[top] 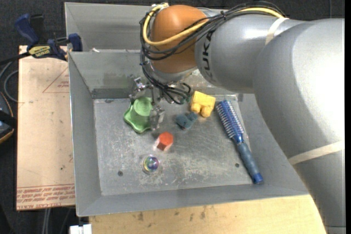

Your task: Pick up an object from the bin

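My gripper hangs low over the left middle of the bin floor, its metal fingers right above and against a crumpled green soft thing. Whether anything sits between the fingers is hidden by the wrist. Just below the gripper lies a small red-orange block. A dark teal piece rests to its right.
A yellow block lies at the back right of the gripper. A blue hairbrush stretches along the right side of the floor. A shiny marble-like ball sits near the front. The arm and its orange cover overhang the bin's back right.
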`<state>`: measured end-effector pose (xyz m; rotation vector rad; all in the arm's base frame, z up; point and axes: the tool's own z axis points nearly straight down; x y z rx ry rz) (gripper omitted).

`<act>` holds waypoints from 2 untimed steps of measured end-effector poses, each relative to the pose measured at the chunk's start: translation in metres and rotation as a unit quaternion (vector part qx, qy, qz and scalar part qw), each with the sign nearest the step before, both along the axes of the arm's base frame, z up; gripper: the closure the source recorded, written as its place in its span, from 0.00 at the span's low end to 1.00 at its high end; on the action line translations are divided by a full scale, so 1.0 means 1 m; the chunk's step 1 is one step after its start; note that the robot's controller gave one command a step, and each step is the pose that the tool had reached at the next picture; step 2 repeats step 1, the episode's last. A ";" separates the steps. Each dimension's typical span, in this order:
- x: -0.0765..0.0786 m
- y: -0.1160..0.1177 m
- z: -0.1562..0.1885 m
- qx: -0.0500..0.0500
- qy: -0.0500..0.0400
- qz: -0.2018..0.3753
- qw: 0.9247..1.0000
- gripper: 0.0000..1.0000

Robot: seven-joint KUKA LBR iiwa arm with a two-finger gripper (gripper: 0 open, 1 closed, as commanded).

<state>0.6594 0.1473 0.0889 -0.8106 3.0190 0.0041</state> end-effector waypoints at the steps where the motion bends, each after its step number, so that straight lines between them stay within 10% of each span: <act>1: -0.009 0.003 0.158 0.000 0.001 -0.035 0.999 1.00; 2: -0.009 0.003 0.158 0.000 0.001 -0.035 0.999 1.00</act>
